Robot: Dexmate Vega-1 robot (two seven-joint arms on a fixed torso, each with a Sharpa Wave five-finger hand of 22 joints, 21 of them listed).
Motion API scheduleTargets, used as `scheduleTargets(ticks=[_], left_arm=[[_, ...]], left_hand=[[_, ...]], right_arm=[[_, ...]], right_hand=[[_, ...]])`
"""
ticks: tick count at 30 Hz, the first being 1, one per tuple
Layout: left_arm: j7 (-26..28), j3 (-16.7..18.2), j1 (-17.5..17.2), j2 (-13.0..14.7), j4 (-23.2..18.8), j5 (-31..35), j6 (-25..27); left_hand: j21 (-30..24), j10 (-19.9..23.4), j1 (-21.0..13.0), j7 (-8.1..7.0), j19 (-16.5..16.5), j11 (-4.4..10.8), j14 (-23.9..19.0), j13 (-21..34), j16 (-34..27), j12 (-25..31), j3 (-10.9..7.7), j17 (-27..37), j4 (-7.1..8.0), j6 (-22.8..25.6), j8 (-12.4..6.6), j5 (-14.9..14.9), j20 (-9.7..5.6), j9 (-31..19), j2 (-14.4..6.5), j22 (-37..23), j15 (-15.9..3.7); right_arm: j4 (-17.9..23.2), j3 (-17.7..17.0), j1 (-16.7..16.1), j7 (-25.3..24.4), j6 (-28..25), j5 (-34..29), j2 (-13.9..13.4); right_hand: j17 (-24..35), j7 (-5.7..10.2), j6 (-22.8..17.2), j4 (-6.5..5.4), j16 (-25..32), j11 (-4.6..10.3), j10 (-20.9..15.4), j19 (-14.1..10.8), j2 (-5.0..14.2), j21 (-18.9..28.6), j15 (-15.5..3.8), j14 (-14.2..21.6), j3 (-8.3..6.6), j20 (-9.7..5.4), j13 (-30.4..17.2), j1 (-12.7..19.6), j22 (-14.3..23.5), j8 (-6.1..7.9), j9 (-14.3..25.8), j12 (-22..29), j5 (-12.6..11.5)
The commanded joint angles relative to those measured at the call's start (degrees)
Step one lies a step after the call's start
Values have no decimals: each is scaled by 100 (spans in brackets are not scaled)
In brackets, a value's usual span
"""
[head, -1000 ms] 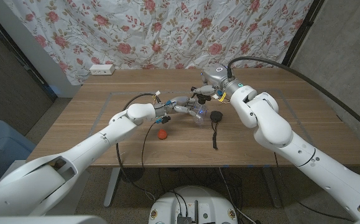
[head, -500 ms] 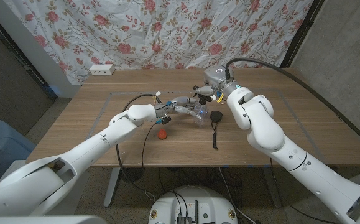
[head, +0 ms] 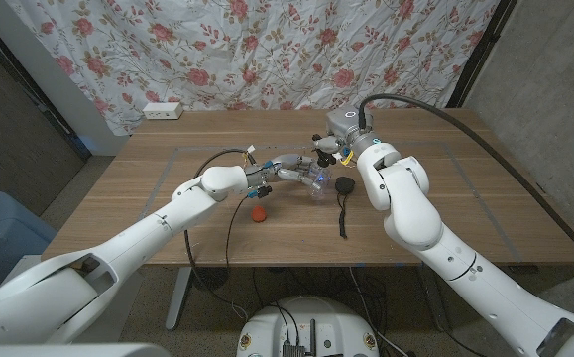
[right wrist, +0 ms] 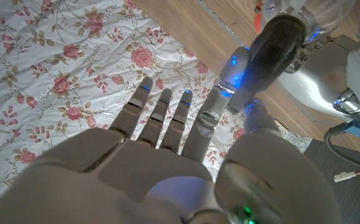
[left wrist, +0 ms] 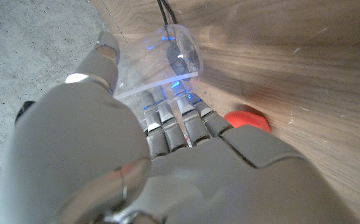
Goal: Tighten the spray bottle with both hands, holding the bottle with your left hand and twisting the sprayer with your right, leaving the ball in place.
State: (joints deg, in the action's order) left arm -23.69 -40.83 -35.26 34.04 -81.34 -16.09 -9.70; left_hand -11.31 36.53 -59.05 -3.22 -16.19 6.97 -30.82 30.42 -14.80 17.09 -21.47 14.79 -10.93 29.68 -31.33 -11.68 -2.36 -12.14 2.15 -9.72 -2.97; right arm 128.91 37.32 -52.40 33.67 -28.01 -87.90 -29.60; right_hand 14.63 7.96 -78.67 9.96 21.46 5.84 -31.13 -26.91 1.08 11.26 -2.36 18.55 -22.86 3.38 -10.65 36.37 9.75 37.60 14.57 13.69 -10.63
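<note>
While gripped — bottle (head: 315, 181), both hands.

The clear plastic spray bottle (head: 315, 181) sits in the grip of the left hand (head: 288, 171), its black sprayer head (head: 323, 149) directly above, where the right hand (head: 332, 146) meets it from the far right side. The small red ball (head: 258, 213) lies on the wooden table (head: 148, 188) in front of the left hand, a little to its left, apart from it. A round black object with a black cord (head: 343, 186) lies just right of the left hand and in front of the right hand. A white power strip (head: 163, 111) rests on the table's far left edge, well behind both hands
</note>
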Motion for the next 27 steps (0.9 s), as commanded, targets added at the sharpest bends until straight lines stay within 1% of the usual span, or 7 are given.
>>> scheduleTargets(ticks=[1,11,16,17,20,25,27], left_arm=[[-85,14,30,4,79,-26,-97],[-147,-4,90,-79,257,-40,-199],[-143,-3,93,-95,280,-45,-205],[-143,-4,93,-93,279,-43,-202],[-136,2,85,-84,267,-46,-191],[-139,14,73,-59,251,-55,-183],[-148,15,80,-56,267,-53,-194]], left_hand=[[13,315,299,54,-48,153,-49,113,-31,67,-107,19,74,85,-1742,-10,-250,-17,-910,-14,-633],[16,297,322,46,-44,179,-32,122,-6,61,-104,3,106,65,-1740,-7,-242,-18,-918,-14,-622],[15,305,314,34,-48,166,-33,126,-7,65,-95,4,107,63,-1741,-4,-244,-19,-914,-15,-623],[16,271,332,21,-45,175,-30,127,-1,51,-95,1,121,49,-1737,-4,-241,-19,-920,-15,-617],[17,265,344,18,-41,180,-26,128,9,48,-100,-6,129,47,-1737,-5,-239,-19,-924,-15,-620],[16,308,318,48,-46,152,-35,132,9,65,-100,-10,107,76,-1752,-5,-241,-19,-913,-15,-614],[15,303,315,40,-48,162,-35,133,7,63,-97,-8,105,80,-1754,-4,-242,-19,-912,-15,-620]], right_arm=[[-28,-72,-130,-12,-264,-76,385],[-26,-117,-138,42,-366,-34,472],[51,-192,-173,-100,-313,176,395],[60,-195,-168,-110,-298,183,369],[91,-230,-157,-138,-258,285,316],[84,-232,-63,-4,-254,362,297],[80,-230,-38,20,-263,392,301]], right_hand=[[13,-108,-12,9,32,3,-78,-61,0,17,-304,70,-59,-5,-11,154,16,74,45,-30,-28],[-8,-200,-134,44,39,38,-154,-78,-34,15,-321,118,-114,1,-10,326,16,223,103,-45,-57],[-12,-197,-93,25,51,0,-163,-98,-54,19,-269,157,-125,2,-11,367,16,272,140,-64,-75],[-11,-153,-33,-29,48,-17,-164,-103,-124,18,-267,159,-73,12,-14,271,17,286,162,-78,-55],[-2,-148,61,-161,22,-69,-128,-97,-233,11,-177,116,53,26,-21,-16,19,314,208,-117,5],[21,-173,353,-338,-18,-204,-6,-46,-292,-7,-70,52,214,69,-31,-456,23,269,268,-189,65],[33,-193,504,-442,-52,-239,68,-18,-346,-12,9,3,330,81,-38,-748,25,232,289,-219,82]])
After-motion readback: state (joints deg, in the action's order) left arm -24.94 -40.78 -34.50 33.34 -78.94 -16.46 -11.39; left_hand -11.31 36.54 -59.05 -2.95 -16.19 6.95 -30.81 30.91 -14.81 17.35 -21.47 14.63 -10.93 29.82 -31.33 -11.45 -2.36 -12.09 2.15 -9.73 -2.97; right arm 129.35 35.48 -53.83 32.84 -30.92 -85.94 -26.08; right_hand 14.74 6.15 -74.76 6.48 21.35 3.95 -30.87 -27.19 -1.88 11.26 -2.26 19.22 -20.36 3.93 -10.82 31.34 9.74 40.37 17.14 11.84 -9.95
